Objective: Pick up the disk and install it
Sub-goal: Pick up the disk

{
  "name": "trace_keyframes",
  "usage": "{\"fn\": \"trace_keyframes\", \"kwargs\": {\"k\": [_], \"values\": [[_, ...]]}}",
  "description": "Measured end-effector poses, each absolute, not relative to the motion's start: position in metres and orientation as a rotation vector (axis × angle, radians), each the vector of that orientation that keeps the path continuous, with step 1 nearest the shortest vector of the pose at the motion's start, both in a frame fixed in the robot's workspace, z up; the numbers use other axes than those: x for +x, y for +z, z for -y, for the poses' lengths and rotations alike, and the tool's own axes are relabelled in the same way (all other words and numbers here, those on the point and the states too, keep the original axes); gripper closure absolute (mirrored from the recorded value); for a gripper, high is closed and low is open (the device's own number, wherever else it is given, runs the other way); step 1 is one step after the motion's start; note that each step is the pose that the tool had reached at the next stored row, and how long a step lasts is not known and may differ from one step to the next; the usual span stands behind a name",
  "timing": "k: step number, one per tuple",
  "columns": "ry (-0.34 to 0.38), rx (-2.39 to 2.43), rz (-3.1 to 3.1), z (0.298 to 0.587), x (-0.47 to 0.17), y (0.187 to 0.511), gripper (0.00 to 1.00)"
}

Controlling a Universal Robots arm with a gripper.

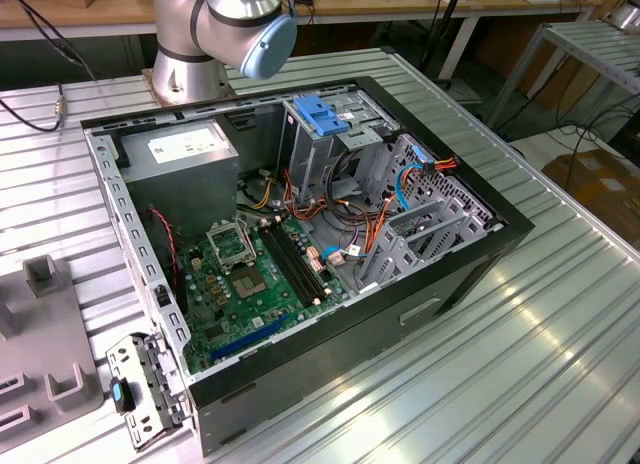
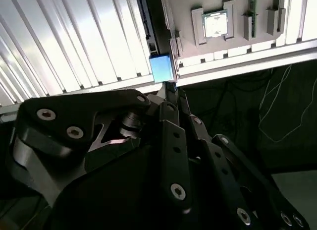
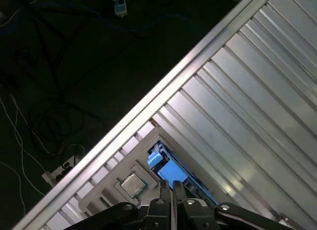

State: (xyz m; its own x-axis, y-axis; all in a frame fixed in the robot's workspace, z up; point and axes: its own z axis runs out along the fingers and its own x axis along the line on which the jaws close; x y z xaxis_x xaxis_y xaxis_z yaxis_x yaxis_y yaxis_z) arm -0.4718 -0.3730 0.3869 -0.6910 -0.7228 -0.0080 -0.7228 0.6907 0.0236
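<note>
In both wrist views my gripper hangs high over the ribbed metal table, near the table's edge, and its fingers stand shut together with nothing between them. Straight below the fingertips lies a light blue block with a thin dark strip running from it. The disk is in that block, its blue caddy; no silver labelled body shows. The open computer case lies on its side on the table in the exterior view, with a metal drive cage with a blue top at its far end.
A grey fixture plate beside the blue block holds a processor chip. In the exterior view a metal bracket with a blue clip leans at the case's near corner. A grey power-supply box fills the case's back. Cables lie on the dark floor.
</note>
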Motion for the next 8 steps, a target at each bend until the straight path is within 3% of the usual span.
{"fn": "trace_keyframes", "kwargs": {"k": [2, 7, 8], "values": [[-0.038, 1.329, 2.845, 0.373, -0.4718, 0.3863, 0.75], [-0.036, 1.474, 2.774, 0.373, -0.4718, 0.3843, 0.74], [-0.035, 1.506, 2.758, 0.373, -0.4718, 0.3838, 0.67]]}}
